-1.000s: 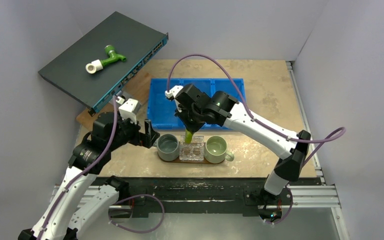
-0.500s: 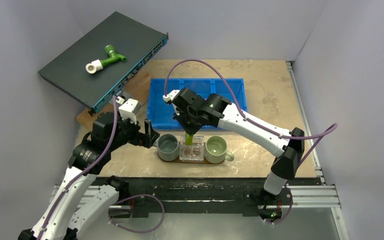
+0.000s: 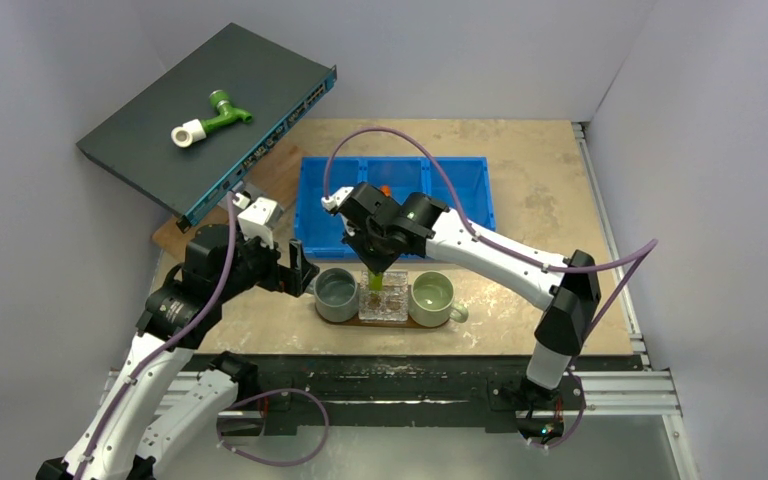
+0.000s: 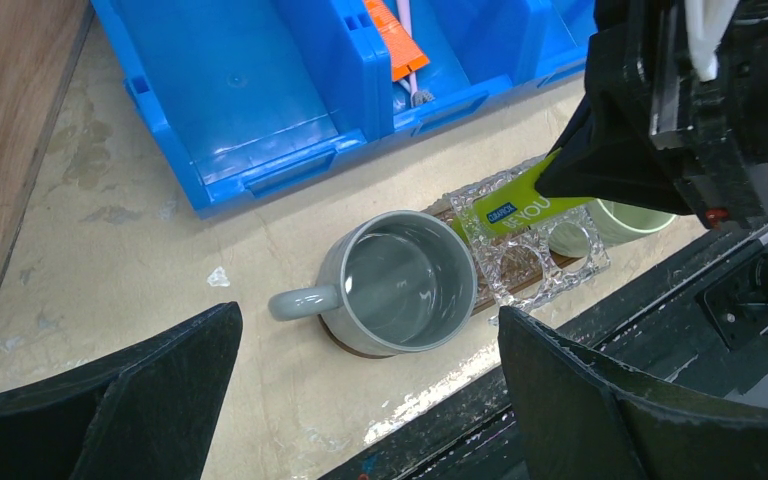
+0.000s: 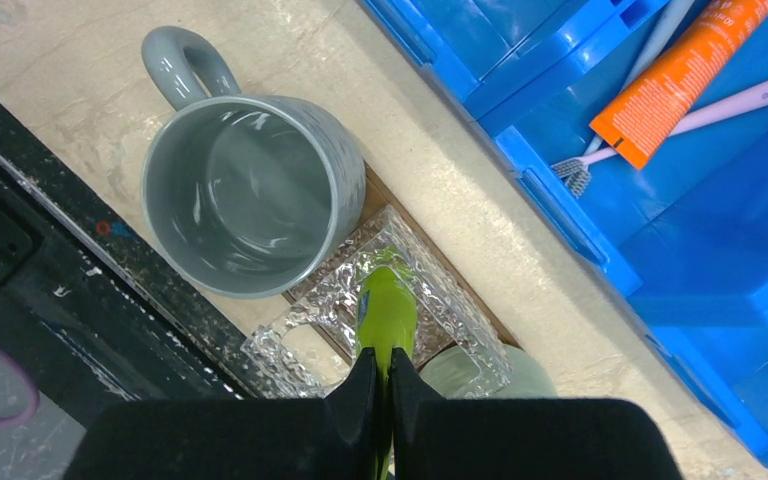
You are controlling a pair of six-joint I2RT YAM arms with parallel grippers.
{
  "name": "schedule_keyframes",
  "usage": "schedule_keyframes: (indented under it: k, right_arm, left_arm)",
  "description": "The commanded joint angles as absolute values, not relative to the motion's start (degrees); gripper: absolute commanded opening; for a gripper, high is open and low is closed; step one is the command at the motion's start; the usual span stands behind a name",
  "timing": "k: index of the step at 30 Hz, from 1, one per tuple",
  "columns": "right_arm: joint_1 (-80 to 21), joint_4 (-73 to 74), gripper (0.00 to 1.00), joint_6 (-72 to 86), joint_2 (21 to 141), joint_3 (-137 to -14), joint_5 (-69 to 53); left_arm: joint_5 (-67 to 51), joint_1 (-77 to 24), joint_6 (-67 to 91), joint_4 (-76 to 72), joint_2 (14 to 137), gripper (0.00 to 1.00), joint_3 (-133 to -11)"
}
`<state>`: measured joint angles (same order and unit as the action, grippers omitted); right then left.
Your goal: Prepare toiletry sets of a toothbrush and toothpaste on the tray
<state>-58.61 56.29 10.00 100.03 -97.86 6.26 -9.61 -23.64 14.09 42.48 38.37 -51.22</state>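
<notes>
**Item 1.** Lime-green plastic tube (image 5: 387, 315), upright with a slight tilt. Its upper part is pinched between the closed fingers of the right gripper (image 5: 380, 378), directly above it. Its lower end meets the clear, moulded glass holder (image 4: 540, 265); whether it sits inside a cell cannot be told.

**Item 2.** Glossy dark-brown oval tray (image 3: 400, 323), bearing the holder between a grey ceramic mug (image 5: 240, 200) and a pale green mug (image 3: 432, 295).

**Item 3.** Blue plastic three-compartment bin (image 5: 720, 250), behind the tray. One compartment contains an orange tube (image 5: 685, 80), a pink toothbrush (image 5: 730, 105) and a pale blue-white toothbrush (image 5: 660, 40), lying together.

**Item 4.** Left gripper (image 4: 368, 315), fingers spread wide, poised near the grey mug, well apart from the lime-green tube.
</notes>
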Motion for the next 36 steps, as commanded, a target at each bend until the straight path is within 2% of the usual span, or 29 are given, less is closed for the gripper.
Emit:
schedule_keyframes:
  k: [1,24,28,32,36]
  right_arm:
    - [-58.98,53.97,0.0,9.93,100.14,-97.64,5.72]
    - [-58.97,50.62,0.0,11.16,101.06,-94.7,4.8]
    - [-58.98,50.71,0.11,11.26,100.94,-94.9,4.9]
    - [-58.97,51.03,0.3,11.55,100.52,-95.94,5.69]
    - [-58.97,51.69,0.42,12.81,99.75,-97.99,6.3]
  left_arm:
    - [-9.14,-23.47,13.19,39.74,38.41,0.99,-51.35]
    - [-9.05,-23.47,13.11,39.75,38.41,0.99,-51.35]
    - [-9.07,-23.47,13.1,39.79,38.41,0.99,-51.4]
    - [-9.14,-23.47,13.02,39.75,38.54,0.99,-51.33]
    - [-9.17,-23.43,13.02,39.68,38.55,0.99,-51.33]
